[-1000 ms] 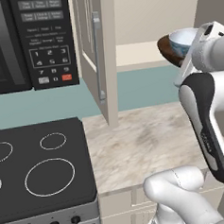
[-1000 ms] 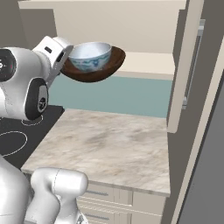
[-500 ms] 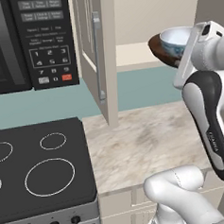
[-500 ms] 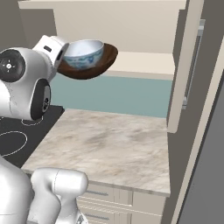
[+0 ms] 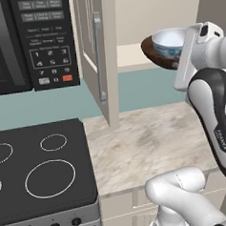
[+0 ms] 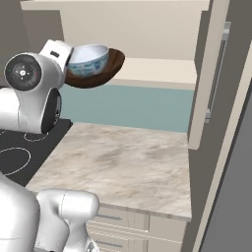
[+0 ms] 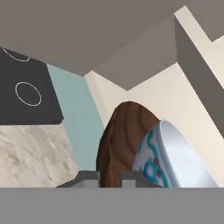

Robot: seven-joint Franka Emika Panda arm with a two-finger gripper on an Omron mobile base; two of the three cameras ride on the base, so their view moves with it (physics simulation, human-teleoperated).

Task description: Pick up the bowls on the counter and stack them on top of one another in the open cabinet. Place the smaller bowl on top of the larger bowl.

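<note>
Dark brown wood marks the larger bowl (image 6: 101, 69), which the claw (image 7: 109, 177) grips by its rim, one finger on either side of the wall at the bottom of the hand view. The smaller bowl (image 6: 87, 60), pale blue and white, already sits nested inside it. In the right base view the pair hangs in the upper left of the frame, tilted, well above the counter (image 6: 128, 162). The cabinet (image 5: 127, 23) shelf (image 6: 157, 71) lies just beyond and slightly below the bowls, toward the frame's centre, so the coming move likely runs forward and down onto it.
</note>
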